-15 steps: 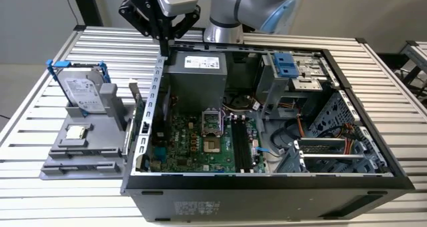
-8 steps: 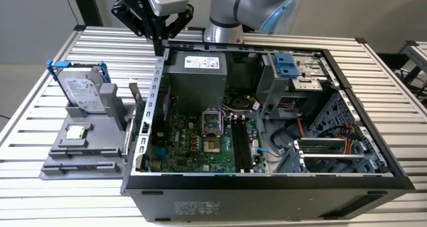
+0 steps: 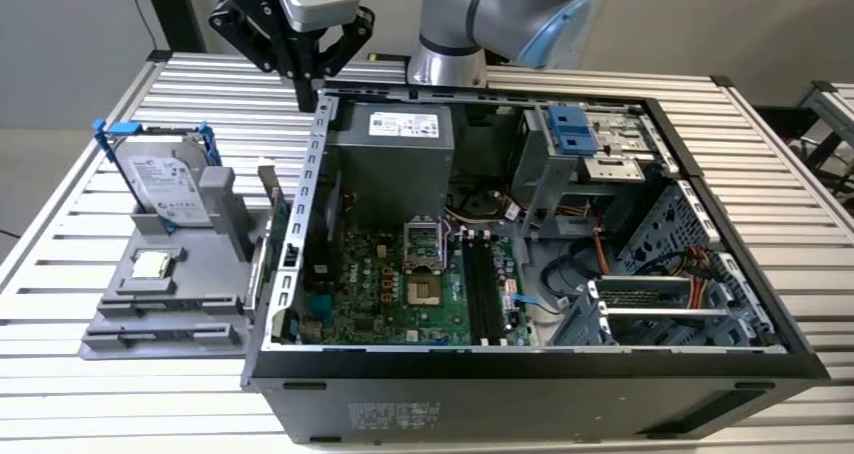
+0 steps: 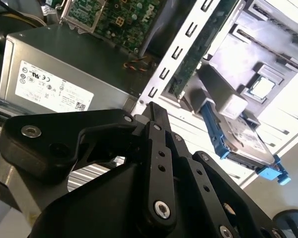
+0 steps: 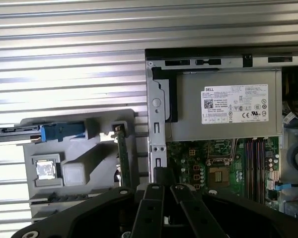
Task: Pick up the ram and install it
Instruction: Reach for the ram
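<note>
One black gripper (image 3: 315, 89) on the single arm hangs in the upper left-centre of the exterior view, above the rear corner of the open black computer case (image 3: 534, 374). Its fingers (image 5: 151, 198) are pressed together and pinch nothing. The ram (image 3: 279, 244), a thin, long, dark circuit-board stick, stands on edge in a long, low holder at the near end of a grey moulded fixture (image 3: 174, 309) on the slatted metal tabletop (image 3: 67, 204), just beside the outer face of the case's left wall. It is not yet picked up. From the fingers, the ram lies lower in the exterior view and toward the exterior view's left, well apart from the fingertips. Its long axis runs crosswise to the case wall, from left to right in the exterior view. In both wrist views a green expansion card shows beyond the fingertips, alongside the perforated wall. The same fixture carries a silver hard drive in a blue frame (image 3: 167, 179) and a small square silver chip (image 3: 151, 264), both farther back in the exterior view than the ram. Inside the case, the black memory slots (image 3: 483, 289) on the green motherboard (image 3: 380, 284) lie crosswise to the ram's long axis; whether any slot is occupied cannot be told.
</note>
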Tool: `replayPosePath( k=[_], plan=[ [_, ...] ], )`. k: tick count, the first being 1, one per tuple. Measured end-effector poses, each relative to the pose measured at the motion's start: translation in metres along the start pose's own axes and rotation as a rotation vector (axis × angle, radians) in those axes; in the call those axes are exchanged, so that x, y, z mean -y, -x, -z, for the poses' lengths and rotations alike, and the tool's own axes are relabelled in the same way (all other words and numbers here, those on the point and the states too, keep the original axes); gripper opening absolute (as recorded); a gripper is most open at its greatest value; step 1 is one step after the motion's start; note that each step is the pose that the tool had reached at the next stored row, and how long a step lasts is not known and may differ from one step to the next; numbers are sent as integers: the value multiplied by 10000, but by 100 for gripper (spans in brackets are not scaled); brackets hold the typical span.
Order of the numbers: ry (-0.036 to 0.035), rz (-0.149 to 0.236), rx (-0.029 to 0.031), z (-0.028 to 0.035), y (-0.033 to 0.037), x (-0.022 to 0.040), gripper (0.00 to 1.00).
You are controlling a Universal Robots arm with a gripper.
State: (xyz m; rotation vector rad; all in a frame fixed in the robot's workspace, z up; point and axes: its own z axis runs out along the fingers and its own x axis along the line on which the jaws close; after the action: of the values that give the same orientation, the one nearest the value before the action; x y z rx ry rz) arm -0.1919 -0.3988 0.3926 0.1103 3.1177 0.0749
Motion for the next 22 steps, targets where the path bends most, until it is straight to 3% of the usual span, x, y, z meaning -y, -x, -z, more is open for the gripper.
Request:
replayPosePath(
  k=[15,22],
  plan=[
    [-1,0,0,4,-167,12,0],
    [-1,-1,0,7,-286,20,0]
  ],
)
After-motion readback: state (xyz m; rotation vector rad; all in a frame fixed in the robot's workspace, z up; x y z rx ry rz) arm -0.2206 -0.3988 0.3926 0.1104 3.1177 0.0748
